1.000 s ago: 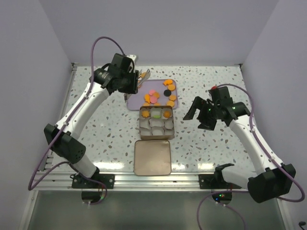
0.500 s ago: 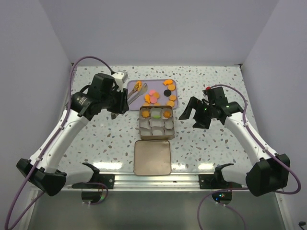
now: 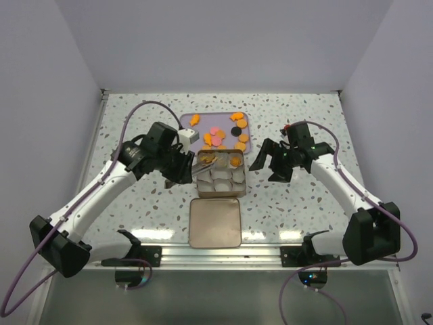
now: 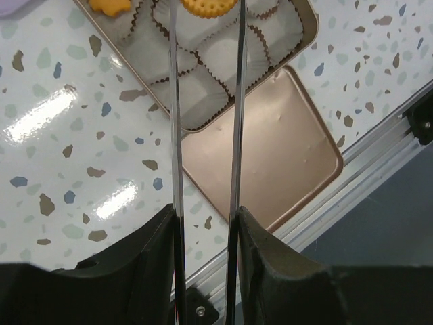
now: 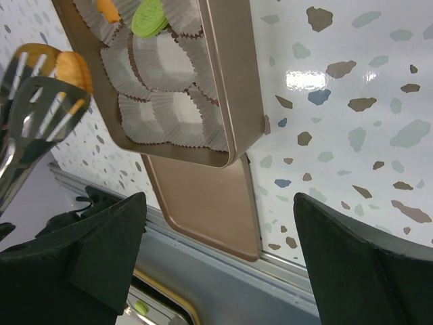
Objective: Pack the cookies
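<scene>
My left gripper (image 4: 205, 217) is shut on a pair of metal tongs (image 3: 206, 161). The tongs' tips pinch an orange cookie (image 4: 210, 7) above the back left of the square tin (image 3: 243, 181). White paper cups line the tin. The back row holds two orange cookies (image 5: 107, 8) and a green one (image 5: 150, 17). More cookies (image 3: 216, 139), mostly orange with some pink and one black, lie on the purple tray (image 3: 220, 118) behind the tin. My right gripper (image 3: 267, 166) hangs open and empty just right of the tin.
The tin's lid (image 3: 215, 222) lies flat right in front of the tin, near the metal rail at the table's front edge. Grey walls close in the speckled table on three sides.
My left arm has swung from the purple tray forward, carrying the tongs with a cookie to the tin. The right gripper has edged left toward the tin.
</scene>
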Robot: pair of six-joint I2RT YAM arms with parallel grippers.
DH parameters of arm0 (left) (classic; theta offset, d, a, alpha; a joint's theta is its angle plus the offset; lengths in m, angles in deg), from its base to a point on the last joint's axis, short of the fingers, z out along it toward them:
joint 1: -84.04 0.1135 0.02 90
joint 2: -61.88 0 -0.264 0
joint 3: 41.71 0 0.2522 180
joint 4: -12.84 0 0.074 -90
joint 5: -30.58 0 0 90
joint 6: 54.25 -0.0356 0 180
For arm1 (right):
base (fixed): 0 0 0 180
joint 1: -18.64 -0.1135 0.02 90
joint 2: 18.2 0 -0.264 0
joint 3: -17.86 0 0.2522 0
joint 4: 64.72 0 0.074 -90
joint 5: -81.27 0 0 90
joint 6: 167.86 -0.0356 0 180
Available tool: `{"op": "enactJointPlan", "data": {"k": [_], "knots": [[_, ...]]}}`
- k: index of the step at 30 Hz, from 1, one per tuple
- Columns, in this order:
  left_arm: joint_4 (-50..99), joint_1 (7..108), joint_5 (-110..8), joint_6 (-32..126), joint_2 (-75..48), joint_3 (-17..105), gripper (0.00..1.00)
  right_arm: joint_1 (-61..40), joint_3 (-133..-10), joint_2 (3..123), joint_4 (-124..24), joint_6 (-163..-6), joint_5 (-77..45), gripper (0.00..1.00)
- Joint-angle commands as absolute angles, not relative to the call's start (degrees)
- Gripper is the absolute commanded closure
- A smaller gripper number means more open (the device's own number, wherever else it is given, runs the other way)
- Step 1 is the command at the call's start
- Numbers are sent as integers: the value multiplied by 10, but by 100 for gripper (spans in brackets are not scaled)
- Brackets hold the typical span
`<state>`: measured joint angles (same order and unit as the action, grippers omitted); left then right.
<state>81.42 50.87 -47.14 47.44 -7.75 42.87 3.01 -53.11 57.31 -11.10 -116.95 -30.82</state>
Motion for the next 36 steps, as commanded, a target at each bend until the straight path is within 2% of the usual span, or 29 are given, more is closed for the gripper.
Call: {"op": "enactJointPlan", "data": {"k": [1,11,21,36], "knots": [[770,500,-439,459,-82,408,70,30,-561,576,-89,-1134,-315,7],[735,493,-457,470,-116,390,69,30,-513,568,-126,-1154,-329,7],[721,490,-481,474,-134,377,65,31,-524,568,-118,-1144,-325,7],[719,481,-488,482,-140,385,55,31,-519,572,-122,-1140,-328,7]]}}
